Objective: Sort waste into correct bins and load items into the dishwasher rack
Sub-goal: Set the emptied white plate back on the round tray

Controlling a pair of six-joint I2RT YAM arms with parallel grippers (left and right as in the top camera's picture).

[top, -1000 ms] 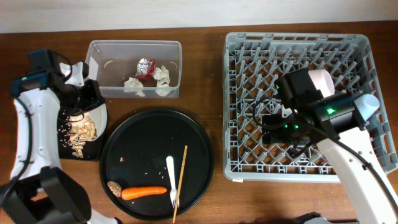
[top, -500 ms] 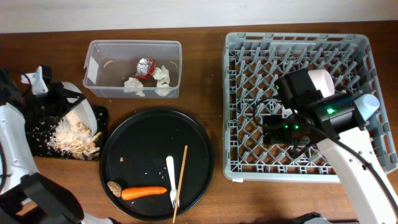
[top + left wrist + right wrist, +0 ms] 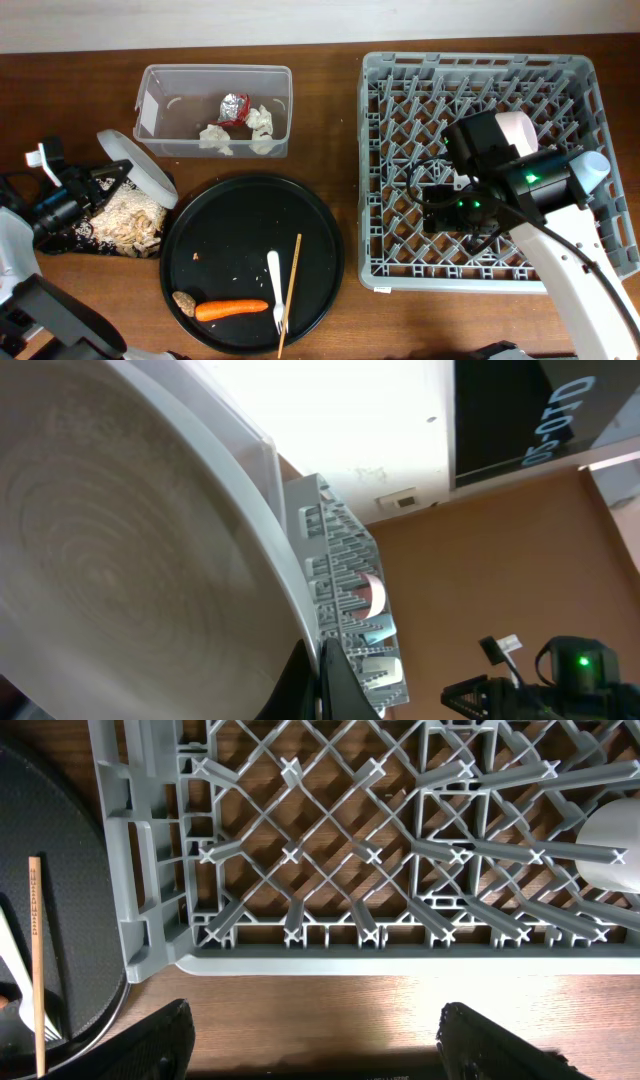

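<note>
Clamping the white plate (image 3: 140, 170), the left gripper (image 3: 108, 180) holds it tilted over the rice scraps (image 3: 125, 215). Right gripper (image 3: 315, 1018) hovers above the dishwasher rack (image 3: 480, 60), jaws apart.

The worktop (image 3: 330, 120) is dark brown wood with a fine grain running from its left edge to its right edge. Beyond its far edge, a pale cream strip (image 3: 250, 20) crosses the whole top of the overhead view; whether it is wall or floor cannot be told. In the right wrist view, light leaves a soft sheen on the wood near the front edge. The tilted left wrist view shows a brightly lit white wall (image 3: 350, 410), a small pale fitting (image 3: 397, 501) on it, and a dark panel (image 3: 510, 410) with pale blue lettering (image 3: 563, 408), unreadable.
</note>
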